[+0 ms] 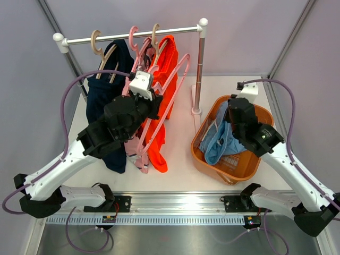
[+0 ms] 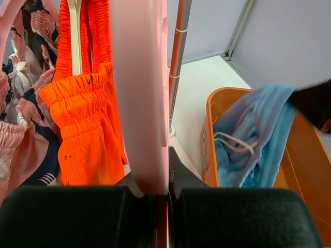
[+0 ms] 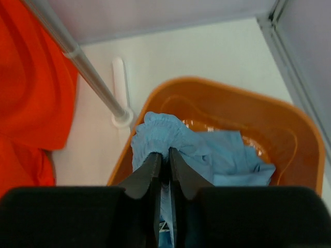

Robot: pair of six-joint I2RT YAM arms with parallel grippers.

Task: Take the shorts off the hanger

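Table (image 1: 180,159): white, matt. Pale grey-lilac wall panels (image 1: 244,32) stand on three sides, and a slotted metal strip (image 1: 175,202) runs along the near edge.

White clothes rail (image 1: 180,30) at the back carries dark navy fabric shorts (image 1: 98,101), pink shorts with navy pattern (image 2: 28,139) and bright orange mesh shorts (image 2: 83,134).

Left fingers (image 2: 177,166) closed on a pale pink plastic hanger (image 2: 139,77), just beside the orange pair.

Right fingers (image 3: 153,164) narrow, tips pinching light blue fabric shorts (image 3: 207,155), which hang into the orange plastic basket (image 3: 289,124), right of the rail post.
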